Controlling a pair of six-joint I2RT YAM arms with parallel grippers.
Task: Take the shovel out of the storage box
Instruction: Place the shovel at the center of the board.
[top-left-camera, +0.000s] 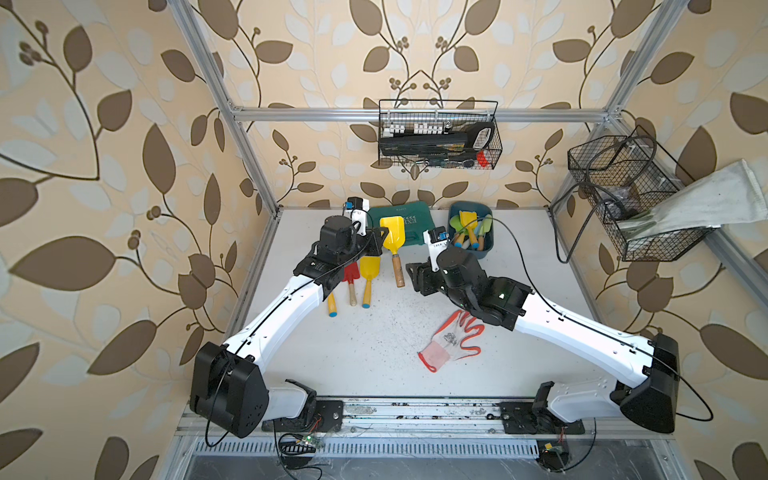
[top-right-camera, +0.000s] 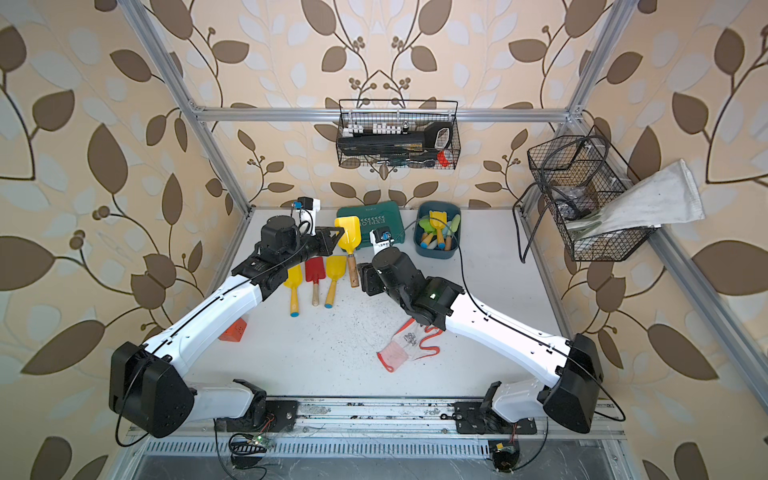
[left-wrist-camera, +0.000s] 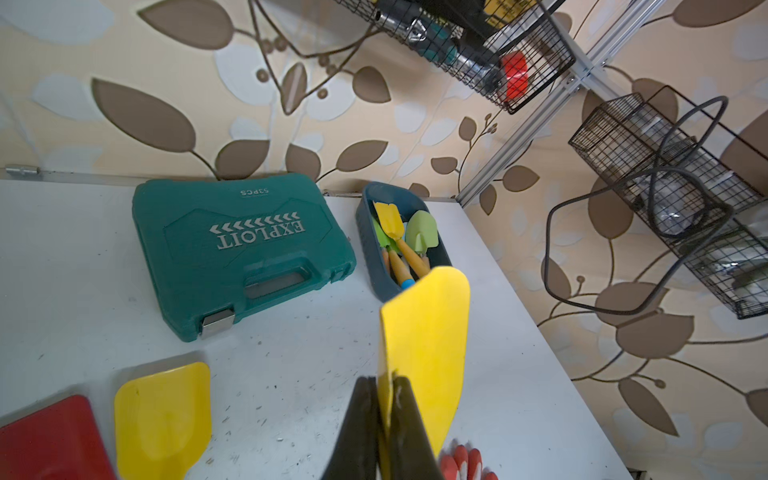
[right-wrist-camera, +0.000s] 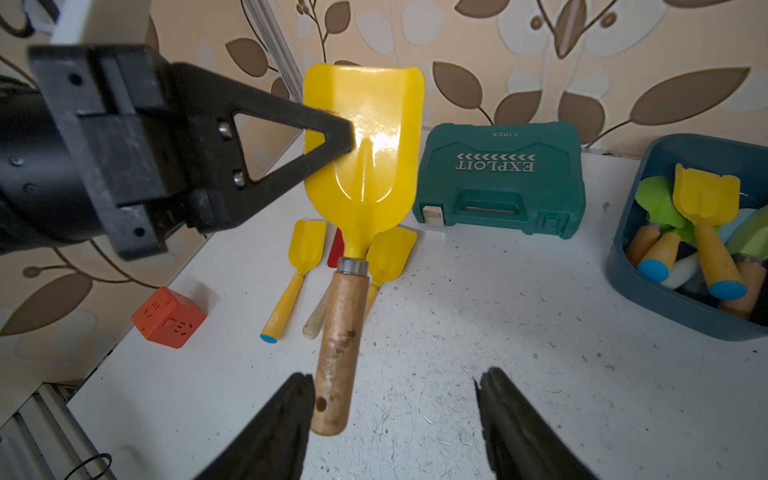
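Observation:
A large yellow shovel (top-left-camera: 392, 232) with a wooden handle hangs above the table, blade toward the back wall. My left gripper (left-wrist-camera: 384, 380) is shut on the side edge of its blade (right-wrist-camera: 361, 158). My right gripper (right-wrist-camera: 392, 376) is open, its jaws wide apart. The handle's end (right-wrist-camera: 332, 399) sits right beside one finger (right-wrist-camera: 286, 411), not clamped. The dark blue storage box (top-left-camera: 484, 245) stands at the back right and holds several small yellow and green shovels (right-wrist-camera: 706, 195). In both top views the held shovel (top-right-camera: 348, 235) is left of the box (top-right-camera: 436, 254).
Three small shovels, two yellow (top-left-camera: 368, 274) and one red (top-left-camera: 351, 274), lie under the left arm. A teal EXPLOIT case (top-left-camera: 415, 220) lies at the back. A red-and-white glove (top-left-camera: 453, 340) is under the right arm. An orange cube (top-right-camera: 232, 330) sits at the left edge. Wire baskets (top-left-camera: 440, 137) hang on the frame.

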